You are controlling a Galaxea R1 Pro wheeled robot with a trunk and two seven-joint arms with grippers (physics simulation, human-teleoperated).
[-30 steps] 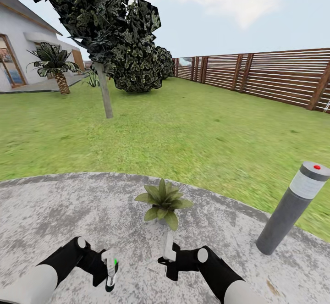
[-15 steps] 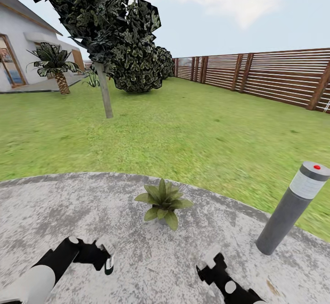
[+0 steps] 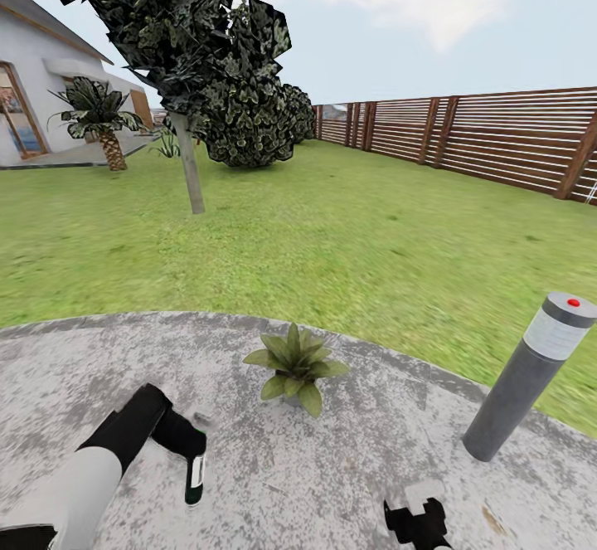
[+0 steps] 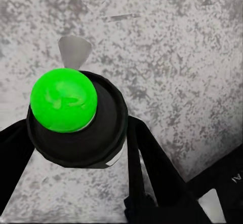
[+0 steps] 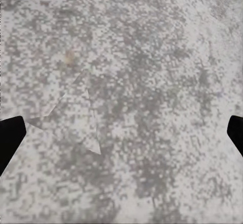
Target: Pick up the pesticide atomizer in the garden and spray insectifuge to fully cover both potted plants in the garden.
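My left arm has reached forward and my right has drawn back to the right since a moment ago. My left gripper [image 4: 76, 148] has its jaws shut on the pesticide atomizer [image 3: 196, 479], green tip up, near the potted plant [image 3: 294, 366]. My right gripper [image 5: 121, 133] hangs open over the patio [image 3: 66, 367]. Spraying is under way.

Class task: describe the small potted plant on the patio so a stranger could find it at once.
Start at the round mottled grey stone patio bordering the lawn. Near its far edge, left of the tall grey bollard light, sits the low rosette of broad pointed green leaves. Unlike the trunked palm by the house, it hugs the ground.
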